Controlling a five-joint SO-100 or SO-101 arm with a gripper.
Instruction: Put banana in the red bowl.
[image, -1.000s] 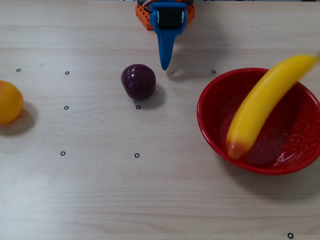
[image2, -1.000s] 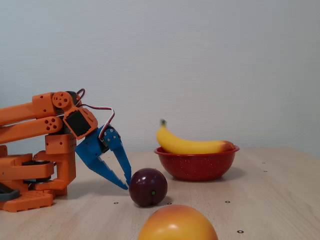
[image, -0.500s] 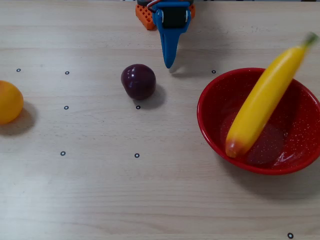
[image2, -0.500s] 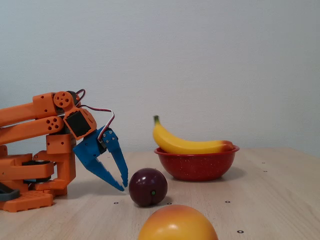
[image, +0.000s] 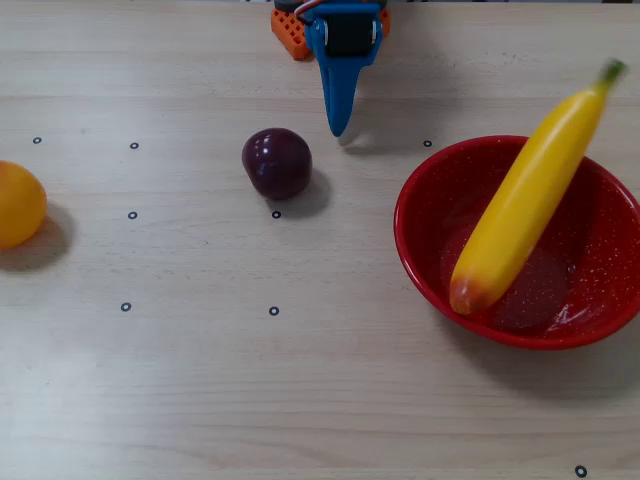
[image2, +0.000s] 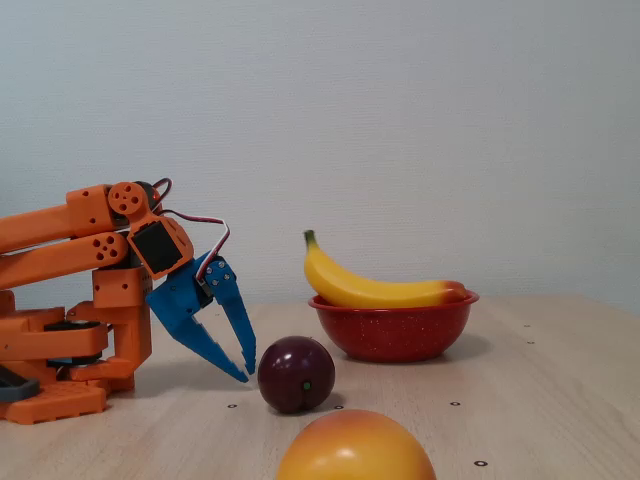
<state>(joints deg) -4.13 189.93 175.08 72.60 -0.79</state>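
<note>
Banana (image: 523, 203) settling across red bowl (image: 430, 265) rim, stem swinging | my gripper (image2: 243, 366) holding still, jaws parted, empty | task looking done

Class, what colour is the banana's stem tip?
Green, clearest in the overhead view: the banana ends in a green stem tip.
</note>
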